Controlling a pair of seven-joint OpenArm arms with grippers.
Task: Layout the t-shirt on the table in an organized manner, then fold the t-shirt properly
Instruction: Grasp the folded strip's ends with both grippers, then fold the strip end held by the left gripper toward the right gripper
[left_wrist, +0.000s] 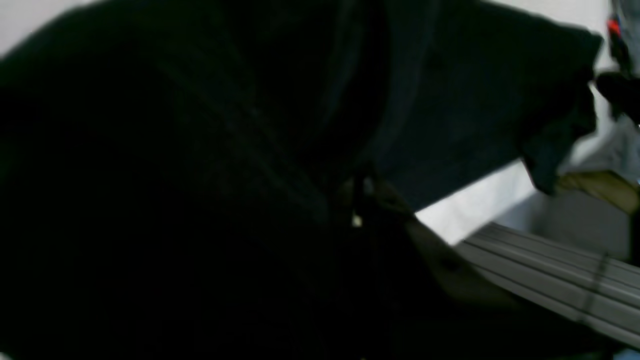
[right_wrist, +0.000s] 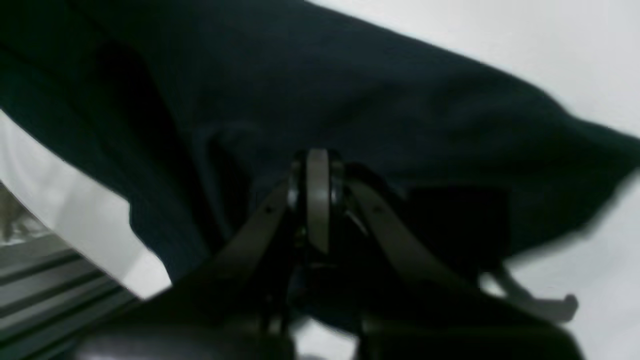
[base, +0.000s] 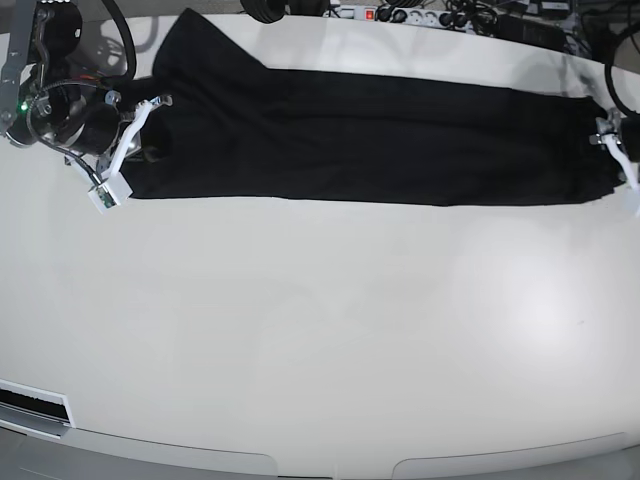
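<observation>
The right gripper (right_wrist: 317, 200) is pinched closed on a fold of the t-shirt (base: 370, 135) at one end of the garment, on the left of the base view; its wrist camera shows the two fingers drawn together with dark cloth bunched around them. The left gripper (base: 612, 140) sits at the opposite end. Its own camera is almost wholly blocked by black fabric, but it has closed on the cloth, right against the shirt's edge.

The t-shirt is held stretched into a long band above the far part of the table (base: 320, 340), one arm at each end.

To my eye this is a stretching or smoothing step. It would go best if both ends are held firmly before any pull, and if the arms move evenly, keeping the band straight and low so the thin cloth doesn't slip out or twist.

There are no containers in sight.
</observation>
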